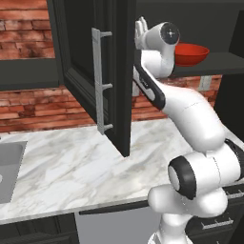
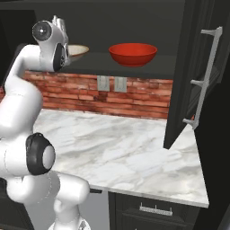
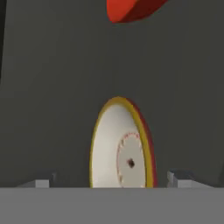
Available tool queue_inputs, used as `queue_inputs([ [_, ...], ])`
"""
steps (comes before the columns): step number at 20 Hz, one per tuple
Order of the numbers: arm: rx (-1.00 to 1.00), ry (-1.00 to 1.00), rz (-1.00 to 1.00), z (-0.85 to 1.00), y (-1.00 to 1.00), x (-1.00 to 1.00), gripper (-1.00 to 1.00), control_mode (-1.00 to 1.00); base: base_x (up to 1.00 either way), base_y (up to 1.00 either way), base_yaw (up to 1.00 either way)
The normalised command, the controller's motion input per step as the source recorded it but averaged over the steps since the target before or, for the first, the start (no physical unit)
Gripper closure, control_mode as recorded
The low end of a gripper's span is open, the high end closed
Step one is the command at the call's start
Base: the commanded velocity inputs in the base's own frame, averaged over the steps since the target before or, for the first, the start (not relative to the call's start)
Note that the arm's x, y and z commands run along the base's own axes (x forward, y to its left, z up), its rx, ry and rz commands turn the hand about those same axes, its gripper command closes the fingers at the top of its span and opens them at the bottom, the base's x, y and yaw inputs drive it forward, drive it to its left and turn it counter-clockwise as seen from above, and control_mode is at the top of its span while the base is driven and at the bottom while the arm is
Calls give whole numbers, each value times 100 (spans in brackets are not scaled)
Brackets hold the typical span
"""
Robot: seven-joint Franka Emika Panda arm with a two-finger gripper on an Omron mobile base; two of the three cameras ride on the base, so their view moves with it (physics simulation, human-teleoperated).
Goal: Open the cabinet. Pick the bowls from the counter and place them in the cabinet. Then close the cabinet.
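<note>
With both bowls on the cabinet (image 2: 134, 20) shelf, we judge the placing step finished and the closing step next. The end effector (image 3: 113, 183) stands with its fingers apart, clamped on nothing, just in front of the tan-rimmed bowl (image 3: 122, 146). The red bowl (image 2: 133, 54) sits beside it, near but apart. We count two bowls, two open doors, and none left on the worktop (image 1: 86, 162). Next we must withdraw the arm clear of the shelf, then push each door (image 1: 88, 66) shut by its handle (image 1: 98, 81).
</note>
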Motion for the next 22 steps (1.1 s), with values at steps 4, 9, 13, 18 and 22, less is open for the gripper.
queue_inputs([
  [4,8,-22,-9,6,-50,-95,-100,-100,0,0,0],
  [9,5,-13,-9,35,-45,-95,-100,-100,0,0,0],
  [13,4,0,-12,44,-66,-100,-100,-100,0,0,0],
  [18,0,2,-12,21,-55,-100,-100,-100,0,0,0],
  [22,0,10,-11,0,-48,-99,-100,-100,0,0,0],
])
